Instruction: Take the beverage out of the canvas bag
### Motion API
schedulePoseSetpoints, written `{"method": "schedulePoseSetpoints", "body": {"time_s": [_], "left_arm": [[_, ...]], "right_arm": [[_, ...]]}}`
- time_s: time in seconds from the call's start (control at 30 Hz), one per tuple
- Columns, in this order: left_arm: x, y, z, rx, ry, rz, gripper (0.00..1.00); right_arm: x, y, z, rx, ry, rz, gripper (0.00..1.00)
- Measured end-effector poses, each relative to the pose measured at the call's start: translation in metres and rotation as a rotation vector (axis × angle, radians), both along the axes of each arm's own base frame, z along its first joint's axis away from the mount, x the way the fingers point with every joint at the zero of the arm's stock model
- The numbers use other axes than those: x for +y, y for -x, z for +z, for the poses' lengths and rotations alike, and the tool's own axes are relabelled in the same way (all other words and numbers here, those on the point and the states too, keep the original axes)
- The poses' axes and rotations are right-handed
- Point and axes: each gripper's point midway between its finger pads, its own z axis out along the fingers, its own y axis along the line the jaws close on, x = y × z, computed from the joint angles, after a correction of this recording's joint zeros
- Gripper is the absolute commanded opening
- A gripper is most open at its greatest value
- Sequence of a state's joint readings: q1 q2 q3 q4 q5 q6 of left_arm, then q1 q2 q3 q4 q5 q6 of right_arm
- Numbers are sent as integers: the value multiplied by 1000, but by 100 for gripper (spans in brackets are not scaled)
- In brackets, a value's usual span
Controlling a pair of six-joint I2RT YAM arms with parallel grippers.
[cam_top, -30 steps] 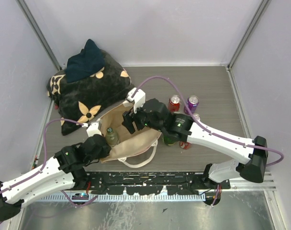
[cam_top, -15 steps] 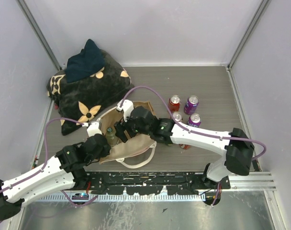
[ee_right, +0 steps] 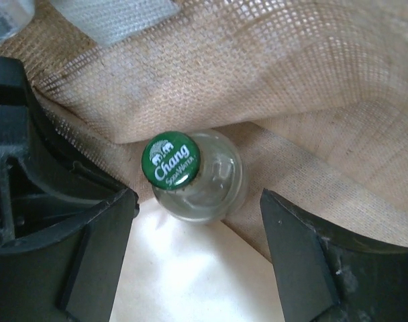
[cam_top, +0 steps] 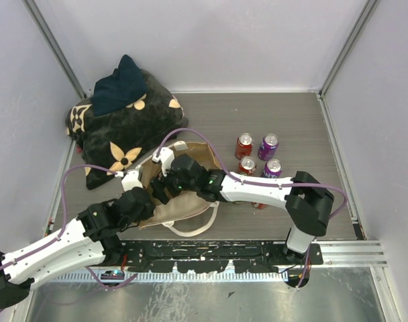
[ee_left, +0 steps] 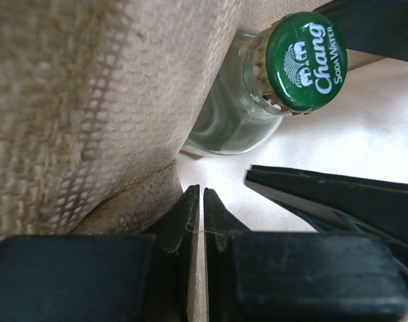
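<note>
One canvas bag (cam_top: pixel 180 209), tan, coarse open weave with a stitched hem, boxy, lower left of centre on the grey wood-grain bench (cam_top: pixel 291 114). Inside it, one beverage: clear glass bottle (ee_right: pixel 207 184), round-shouldered, green crimped cap (ee_right: pixel 171 161) printed "Chang Soda Water". Right claw (ee_right: pixel 197 248) spread wide, flanking the bottle, gripping nothing. Left claw (ee_left: pixel 198 215) closed to a hairline slit beside the bag wall; hold on fabric not discernible. Right of centre, two red cans (cam_top: pixel 244 143) and two purple cans (cam_top: pixel 268 144), cylindrical, upright. One black cushion (cam_top: pixel 123 134), upper left.
</note>
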State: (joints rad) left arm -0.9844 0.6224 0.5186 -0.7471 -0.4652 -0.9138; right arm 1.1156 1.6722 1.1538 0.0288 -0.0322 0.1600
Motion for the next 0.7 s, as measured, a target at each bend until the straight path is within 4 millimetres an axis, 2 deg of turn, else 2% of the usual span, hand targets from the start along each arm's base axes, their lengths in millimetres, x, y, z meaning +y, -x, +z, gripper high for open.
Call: {"method": "schedulePoseSetpoints", "body": {"time_s": [0.17,0.27,0.4,0.47,0.53,0.6,0.7], "left_arm": [[0,0,0,-1,0,-1,13],[1,0,0,-1,0,-1,13],[3,1,1,-3,-1,1,14],[4,1,1,-5,-3,3,14],[5,0,2,-13,-6,9,14],[7,0,2,-17,-10,14,14],[9,0,2,-17,-16,15,14]], "right_arm": [[11,-4,-9,-3,0,6,76],[16,-7,-12,-7,-2,6,65],[21,-10,-10,-21,-13,5,38],[23,-13,-8,-37,-18,4,20],[29,-22,11,-84,-60,-13,2],[30,-24,11,-81,-66,-18,1],[32,-25,11,-81,-71,-21,14]]}}
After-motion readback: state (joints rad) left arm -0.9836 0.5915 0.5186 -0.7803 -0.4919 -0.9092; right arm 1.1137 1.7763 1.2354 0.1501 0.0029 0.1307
